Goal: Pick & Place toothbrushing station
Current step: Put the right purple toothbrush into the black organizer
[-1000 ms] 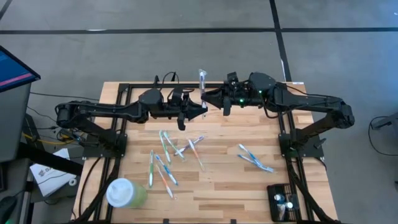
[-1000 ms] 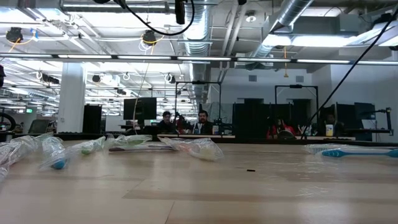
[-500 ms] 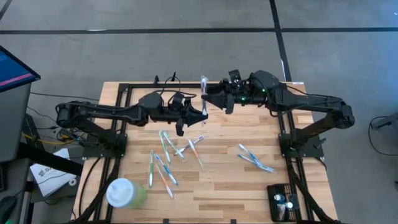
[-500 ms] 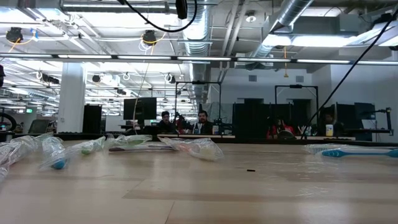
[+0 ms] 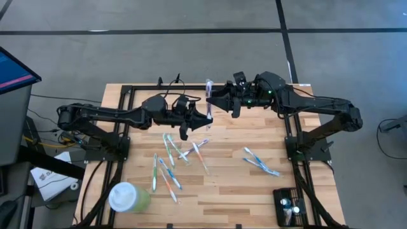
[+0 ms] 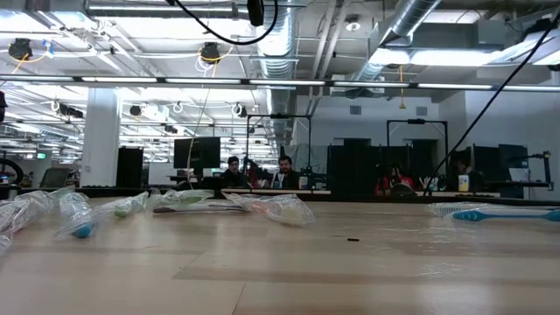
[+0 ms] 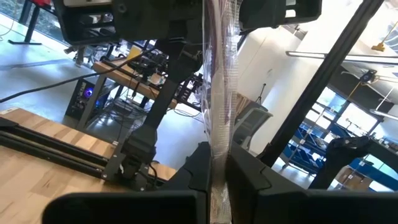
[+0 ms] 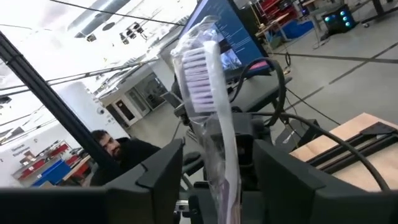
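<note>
left gripper (image 5: 205, 115): clamped tight on a plastic-wrapped toothbrush (image 5: 208, 98), held upright above the counter's back half; in the left wrist view the wrapped handle (image 7: 219, 112) runs up from between the fingers
right gripper (image 5: 218, 100): at the same toothbrush from the opposite side, fingers (image 8: 165, 168) parted either side of the handle with a gap showing, bristle head (image 8: 198, 74) above them; not gripping it
room around grippers: both are up off the counter (image 5: 254, 130), close together near the middle at the back; bare wood below them
loose toothbrushes: cluster (image 5: 175, 159) left of centre, another pair (image 5: 261, 162) to the right, all wrapped and lying flat, well apart from both grippers
cup: pale green cup with white lid (image 5: 127, 197) at the front left corner, near the edge
toothbrushing station (image 5: 289, 205): small black rectangular holder at the front right corner, beside the frame rail, hard against the counter edge; something small and pale sits in its top, too small to tell
low view: level counter, wrapped brushes left and far right; people seated in the room behind
</note>
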Controlling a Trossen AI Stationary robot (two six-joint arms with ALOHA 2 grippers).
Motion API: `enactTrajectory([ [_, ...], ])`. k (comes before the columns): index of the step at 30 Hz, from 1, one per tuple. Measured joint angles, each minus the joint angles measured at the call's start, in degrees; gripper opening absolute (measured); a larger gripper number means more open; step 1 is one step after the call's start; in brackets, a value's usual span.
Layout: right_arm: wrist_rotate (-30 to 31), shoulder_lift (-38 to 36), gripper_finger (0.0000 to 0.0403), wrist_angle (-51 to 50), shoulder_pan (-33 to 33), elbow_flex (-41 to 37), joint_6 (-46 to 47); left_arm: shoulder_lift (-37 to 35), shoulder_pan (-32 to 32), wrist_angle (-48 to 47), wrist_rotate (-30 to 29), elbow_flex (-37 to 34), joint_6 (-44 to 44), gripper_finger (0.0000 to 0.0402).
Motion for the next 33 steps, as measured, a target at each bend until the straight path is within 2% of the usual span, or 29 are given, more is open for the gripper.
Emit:
enactTrajectory([
  [6,-0.02,0.0,0.0131,0.02,0.0,0.0,0.0,0.0,-0.56,-0.59,-0.02,0.0,-0.09,0.0015],
  [10,-0.02,0.0,0.0111,0.42,0.0,0.0,0.0,0.0,-0.98,-1.73,0.09,0.0,-0.98,0.0015],
  [22,-0.6,0.0,0.0105,0.94,0.17,0.02,0.0,-0.02,-1.2,-1.77,-0.34,0.0,-0.58,0.0015],
  [33,-1.55,0.0,0.0081,0.56,0.17,0.02,0.2,-0.02,-1.2,-1.73,-0.01,0.0,-0.52,0.0015],
])
